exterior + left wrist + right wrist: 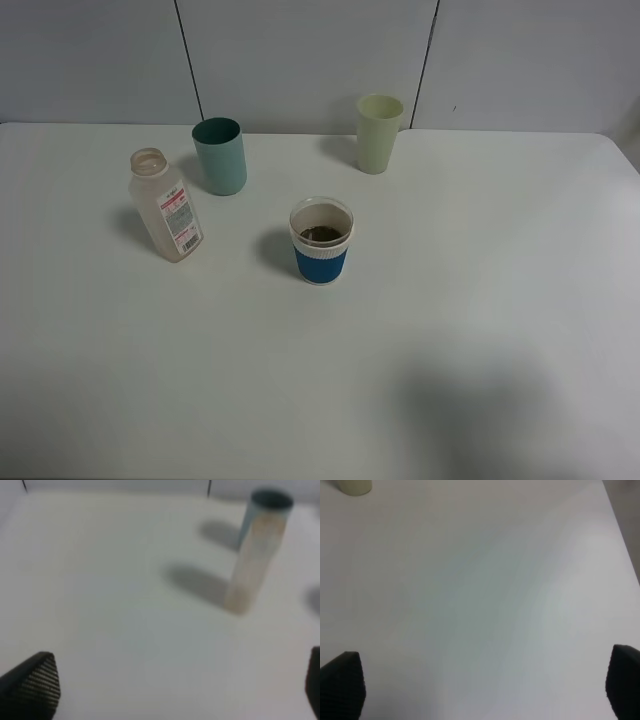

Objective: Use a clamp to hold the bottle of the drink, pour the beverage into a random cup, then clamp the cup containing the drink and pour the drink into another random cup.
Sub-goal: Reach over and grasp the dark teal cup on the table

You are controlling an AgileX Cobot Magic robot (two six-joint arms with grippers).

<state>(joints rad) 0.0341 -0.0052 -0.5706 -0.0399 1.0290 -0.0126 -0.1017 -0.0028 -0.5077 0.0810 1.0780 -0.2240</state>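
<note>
Two empty, wide-open hands, your left gripper and right gripper, hang clear of the blue-banded cup at mid-table, so an off-centre or hard clamp could tip it and spill the beverage short of the pale green tumbler farther back.

Bottle upright, uncapped, left; blue-band cup center w/ brown drink; pale-green tumbler back.

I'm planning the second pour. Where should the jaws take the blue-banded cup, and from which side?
Probably the blue band, across its middle, coming in level from the right of the high view: the cup stands upright and open with drink inside, and the bottle stands off to its left.
</note>
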